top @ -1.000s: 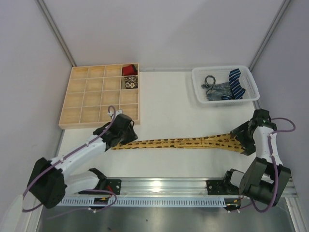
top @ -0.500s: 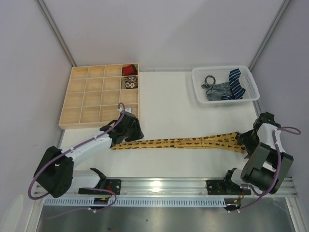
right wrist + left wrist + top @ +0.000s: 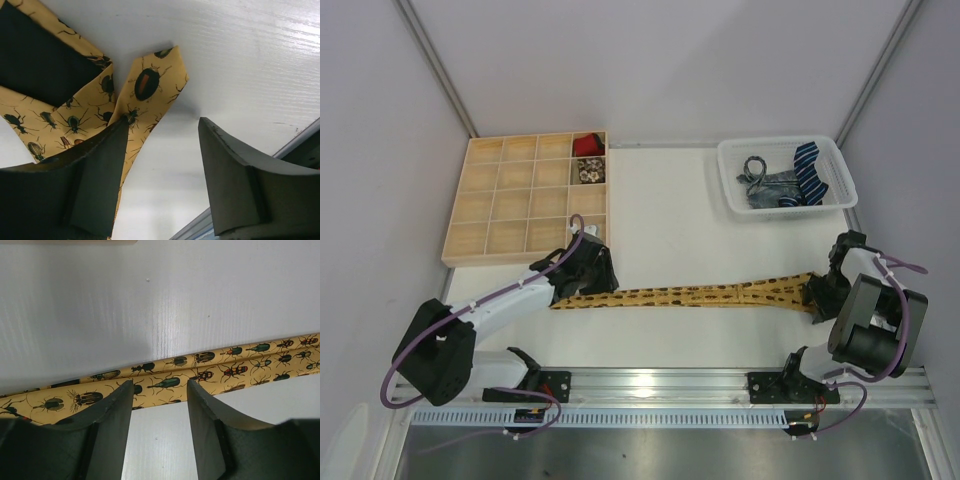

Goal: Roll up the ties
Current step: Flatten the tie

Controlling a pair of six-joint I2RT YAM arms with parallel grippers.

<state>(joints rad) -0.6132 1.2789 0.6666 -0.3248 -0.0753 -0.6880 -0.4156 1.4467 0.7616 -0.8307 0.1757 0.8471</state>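
A mustard-yellow tie (image 3: 700,295) with dark beetle prints lies flat across the table, folded double along its length. My left gripper (image 3: 590,272) hovers over its narrow left part. In the left wrist view the tie (image 3: 200,367) runs just beyond the open left gripper (image 3: 160,390), with part of the fabric between the fingertips (image 3: 112,412). My right gripper (image 3: 823,290) is at the tie's wide right end. In the right wrist view the pointed tip (image 3: 152,82) lies ahead of the open right gripper (image 3: 162,130), and the left finger (image 3: 100,170) overlaps the fabric's edge.
A white basket (image 3: 735,200) at the back right holds a navy blue-striped tie (image 3: 807,168) and a grey patterned tie (image 3: 765,186). A wooden compartment tray (image 3: 510,205) at the back left holds a red roll (image 3: 586,146) and a pale patterned roll (image 3: 588,171). A metal rail (image 3: 660,380) borders the near edge.
My left gripper has shifted right along the tie's narrow end. The right wrist has swung in toward the wide end and its jaws have narrowed. The tie lies as before.
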